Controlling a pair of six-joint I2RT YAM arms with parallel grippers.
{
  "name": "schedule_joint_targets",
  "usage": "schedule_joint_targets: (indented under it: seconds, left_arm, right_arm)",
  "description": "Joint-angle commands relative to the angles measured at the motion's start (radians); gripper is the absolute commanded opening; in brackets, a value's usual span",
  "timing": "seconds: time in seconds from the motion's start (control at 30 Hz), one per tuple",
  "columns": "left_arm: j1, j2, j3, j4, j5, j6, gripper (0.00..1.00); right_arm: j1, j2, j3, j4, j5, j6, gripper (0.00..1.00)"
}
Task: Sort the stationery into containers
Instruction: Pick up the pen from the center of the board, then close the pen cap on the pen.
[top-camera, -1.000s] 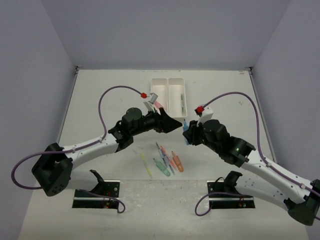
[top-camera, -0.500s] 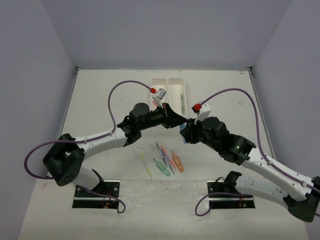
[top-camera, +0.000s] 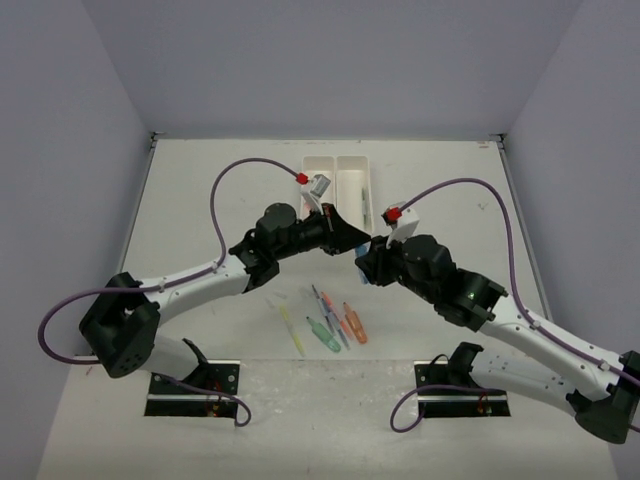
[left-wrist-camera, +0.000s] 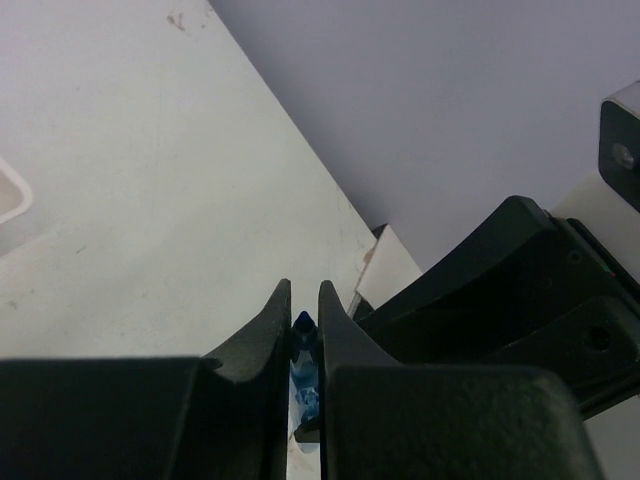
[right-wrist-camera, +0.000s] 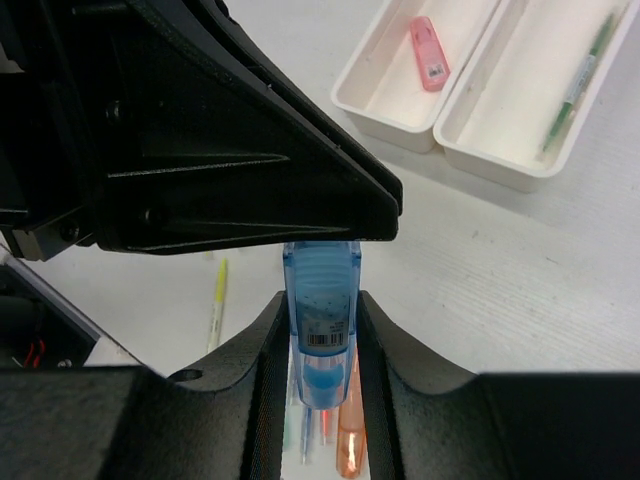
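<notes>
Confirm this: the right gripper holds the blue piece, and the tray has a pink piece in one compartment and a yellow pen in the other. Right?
Not quite. The pen in the tray is green, not yellow; the right wrist view shows it. The rest stands: the right gripper holds the blue piece, and the pink piece lies in the other compartment.

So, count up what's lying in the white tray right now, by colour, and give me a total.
Pink piece: 1
Green pen: 1
Total in the white tray: 2
</notes>
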Motion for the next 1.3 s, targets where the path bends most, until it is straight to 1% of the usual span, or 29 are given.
schedule_joint_targets:
  seconds: [0.0,0.1,0.2,0.27,0.33,0.37,0.4,0.43,0.5,0.57,0.63,0.73,0.77,0.87,0.9,0.97,1.03,1.1,1.13,1.27]
  left_arm:
    - [0.055,-0.102,0.119,-0.029,-0.083,0.056,0.0]
    - [0.06,-0.122,0.177,-0.055,-0.102,0.075,0.0]
    - [0.062,-0.14,0.208,-0.085,-0.121,0.085,0.0]
    - [0.067,-0.157,0.2,-0.09,-0.13,0.086,0.0]
    - [0.07,-0.17,0.186,-0.086,-0.136,0.079,0.0]
    - [0.071,-0.174,0.177,-0.084,-0.136,0.079,0.0]
    - [0.073,-0.178,0.168,-0.084,-0.135,0.08,0.0]
    - [0.074,-0.181,0.163,-0.084,-0.134,0.081,0.0]
    - [0.077,-0.184,0.153,-0.088,-0.106,0.081,0.0]
    - [0.089,-0.188,0.125,-0.071,-0.081,0.065,0.0]
    - [0.096,-0.199,0.098,-0.057,-0.082,0.058,0.0]
    - [0.098,-0.215,0.077,-0.047,-0.072,0.055,0.0]
    - [0.098,-0.218,0.068,-0.032,-0.059,0.05,0.0]
    - [0.1,-0.224,0.036,0.034,-0.007,0.006,0.0]
    - [0.1,-0.23,0.028,0.049,0.003,-0.003,0.0]
    - [0.098,-0.238,0.001,0.114,0.047,-0.035,0.0]
    - [0.099,-0.236,-0.015,0.163,0.076,-0.067,0.0]
    - [0.1,-0.236,-0.026,0.191,0.1,-0.089,0.0]
    - [0.1,-0.238,-0.037,0.208,0.112,-0.097,0.0]
    - [0.098,-0.241,-0.053,0.225,0.133,-0.123,0.0]
  right_arm:
    - [0.004,0.012,-0.14,0.128,-0.064,0.027,0.0]
    - [0.005,0.016,-0.19,0.176,-0.103,0.053,0.0]
    - [0.005,0.004,-0.205,0.182,-0.101,0.056,0.0]
    - [0.004,-0.011,-0.21,0.183,-0.1,0.055,0.06]
    - [0.005,-0.033,-0.21,0.179,-0.097,0.056,0.21]
    - [0.005,-0.043,-0.2,0.164,-0.09,0.059,0.33]
    - [0.004,-0.055,-0.184,0.14,-0.077,0.063,0.5]
    - [0.004,-0.065,-0.166,0.128,-0.071,0.069,0.61]
    - [0.004,-0.088,-0.104,0.042,-0.036,0.094,0.7]
    - [0.004,-0.128,-0.066,0.004,-0.007,0.132,0.81]
    - [0.003,-0.145,-0.036,-0.022,-0.026,0.17,0.85]
    - [-0.001,-0.166,-0.025,-0.012,-0.073,0.201,0.85]
    - [-0.003,-0.175,-0.022,-0.001,-0.097,0.205,0.81]
    - [-0.024,-0.186,-0.01,0.099,-0.252,0.216,0.74]
    - [-0.039,-0.176,-0.002,0.111,-0.337,0.231,0.73]
    - [-0.096,-0.149,0.019,0.167,-0.486,0.264,0.7]
    - [-0.182,-0.13,0.013,0.228,-0.603,0.327,0.65]
    - [-0.238,-0.117,-0.003,0.306,-0.703,0.373,0.57]
    - [-0.25,-0.112,-0.005,0.335,-0.714,0.382,0.56]
    - [-0.257,-0.073,0.007,0.361,-0.723,0.396,0.52]
